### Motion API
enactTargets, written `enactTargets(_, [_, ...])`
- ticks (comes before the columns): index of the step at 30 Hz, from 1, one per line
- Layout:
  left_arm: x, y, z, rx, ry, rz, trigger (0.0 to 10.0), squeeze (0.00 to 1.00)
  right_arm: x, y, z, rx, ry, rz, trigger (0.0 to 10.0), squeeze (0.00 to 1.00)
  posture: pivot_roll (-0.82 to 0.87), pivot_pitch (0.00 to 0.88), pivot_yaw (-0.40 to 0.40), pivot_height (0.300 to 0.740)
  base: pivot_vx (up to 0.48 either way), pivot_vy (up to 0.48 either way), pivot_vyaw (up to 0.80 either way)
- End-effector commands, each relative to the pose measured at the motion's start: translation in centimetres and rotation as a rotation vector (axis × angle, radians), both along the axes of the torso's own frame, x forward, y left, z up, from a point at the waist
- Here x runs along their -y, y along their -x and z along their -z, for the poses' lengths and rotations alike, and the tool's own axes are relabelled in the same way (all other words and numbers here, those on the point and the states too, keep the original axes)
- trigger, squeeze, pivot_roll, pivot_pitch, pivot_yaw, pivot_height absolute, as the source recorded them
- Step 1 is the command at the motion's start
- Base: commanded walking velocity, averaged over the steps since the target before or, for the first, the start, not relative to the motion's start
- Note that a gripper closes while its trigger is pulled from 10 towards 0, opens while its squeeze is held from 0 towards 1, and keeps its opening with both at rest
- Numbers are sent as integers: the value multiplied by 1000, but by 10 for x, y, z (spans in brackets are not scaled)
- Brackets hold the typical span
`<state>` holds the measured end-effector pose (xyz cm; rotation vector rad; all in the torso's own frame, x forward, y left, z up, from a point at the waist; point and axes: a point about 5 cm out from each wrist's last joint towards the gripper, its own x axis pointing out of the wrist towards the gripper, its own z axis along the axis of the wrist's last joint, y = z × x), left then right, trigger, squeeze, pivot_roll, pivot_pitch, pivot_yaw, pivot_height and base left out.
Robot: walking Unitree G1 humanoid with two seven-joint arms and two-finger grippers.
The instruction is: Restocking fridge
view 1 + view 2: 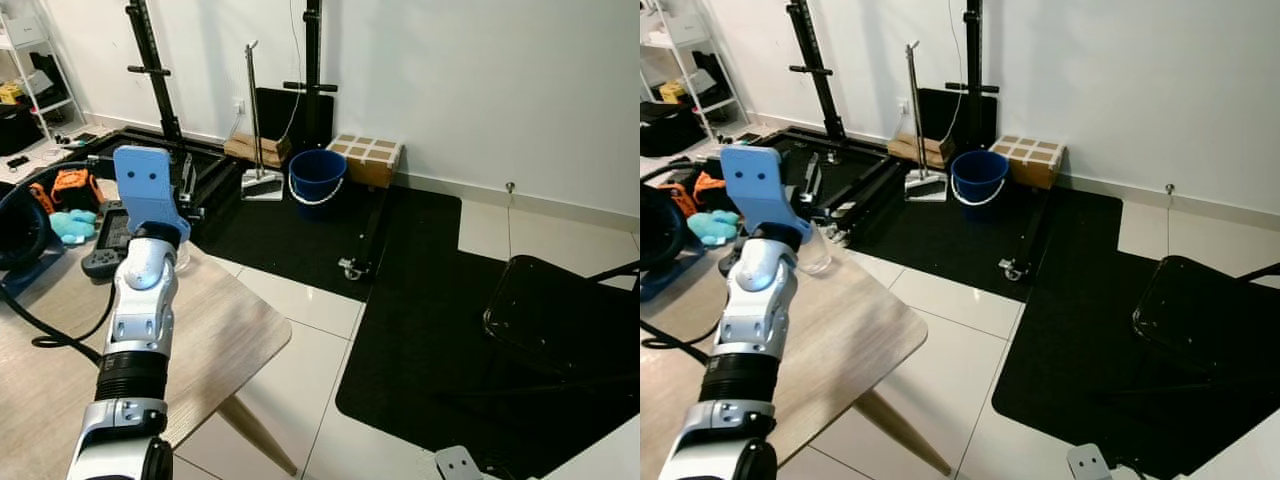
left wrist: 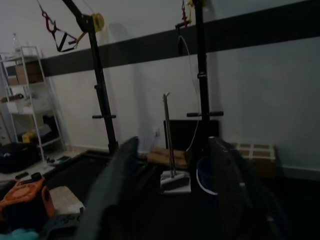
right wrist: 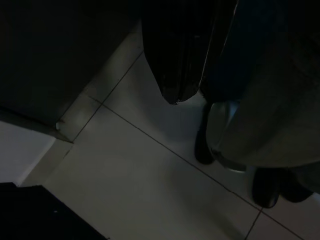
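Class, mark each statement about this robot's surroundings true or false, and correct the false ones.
1. The blue bucket stands on the wooden table. False: it stands on the floor near the wall, beside the cardboard box.
2. The left arm is raised over the wooden table. True.
3. The left claw has its fingers apart. True.
4. An open fridge stands ahead. False: a white wall with black stands.
5. A black chair stands on the robot's right. True.

No readable text anywhere (labels too blurred).
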<state>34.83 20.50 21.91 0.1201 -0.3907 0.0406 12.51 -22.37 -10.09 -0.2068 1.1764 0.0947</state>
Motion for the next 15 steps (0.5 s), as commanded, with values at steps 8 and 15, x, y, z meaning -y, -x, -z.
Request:
enactTargets(8, [-38, -6, 0, -53, -1, -81, 10000, 1000, 3, 14, 3, -31, 3, 4, 10000, 0, -35, 0, 10, 740, 0, 0, 0])
enactTargets(15, [-58, -9, 3, -98, 23, -113, 10000, 255, 5, 24, 5, -42, -2, -25, 10000, 0, -39, 4, 8, 740, 0, 0, 75])
